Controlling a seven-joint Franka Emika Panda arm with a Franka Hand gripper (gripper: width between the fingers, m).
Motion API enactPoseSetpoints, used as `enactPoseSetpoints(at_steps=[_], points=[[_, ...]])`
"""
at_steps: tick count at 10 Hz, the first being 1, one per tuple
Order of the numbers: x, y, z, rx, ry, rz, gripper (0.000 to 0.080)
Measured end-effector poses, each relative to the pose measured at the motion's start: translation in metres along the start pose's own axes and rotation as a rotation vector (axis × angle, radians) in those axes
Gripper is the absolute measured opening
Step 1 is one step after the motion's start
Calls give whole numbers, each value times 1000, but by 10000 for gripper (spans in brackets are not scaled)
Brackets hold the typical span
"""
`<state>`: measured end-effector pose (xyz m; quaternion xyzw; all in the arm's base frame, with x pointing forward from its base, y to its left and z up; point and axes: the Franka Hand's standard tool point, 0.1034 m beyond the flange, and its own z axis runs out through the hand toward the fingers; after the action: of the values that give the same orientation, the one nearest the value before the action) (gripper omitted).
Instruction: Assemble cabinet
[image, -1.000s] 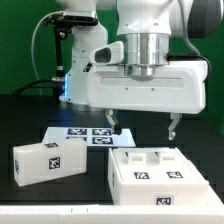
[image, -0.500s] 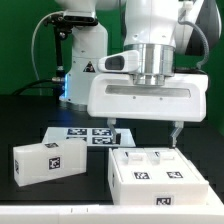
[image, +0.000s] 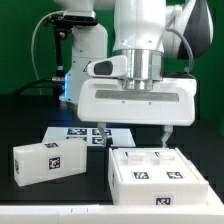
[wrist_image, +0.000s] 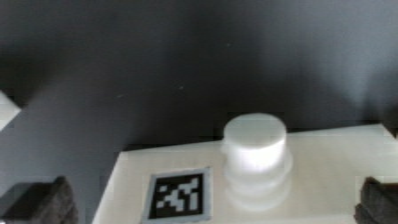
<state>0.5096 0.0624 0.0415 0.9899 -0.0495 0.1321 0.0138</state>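
Cabinet (image: 158, 178), the big white box frame with square tags on top, sits nearest on the black table (image: 25, 115), at 5 o'clock in the exterior view. A smaller white tagged block (image: 45, 160) lies well apart at 8 o'clock. Over the cabinet's far edge hangs the gripper (image: 133, 135), fingers spread wide, holding nothing. The wrist view shows a round white peg (wrist_image: 256, 155) upright on the cabinet's top beside a tag (wrist_image: 178, 193). The marker board (image: 80, 133) lies at 10 o'clock from the cabinet.
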Motion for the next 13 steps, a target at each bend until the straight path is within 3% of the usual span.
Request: enactPoseSetpoints(at_steps=[2,3,4,5,9,13], points=[[-3,-10,8,-1,-5,21,796],[1,-3,8,-40,106,-3,796],[-5,-5,13,-51,127,13,796],[-8,-17,16,-41,85,30,796],[-4,-13,15,-53,95,23,796],[-8,-6,26,-13,43,86,796]])
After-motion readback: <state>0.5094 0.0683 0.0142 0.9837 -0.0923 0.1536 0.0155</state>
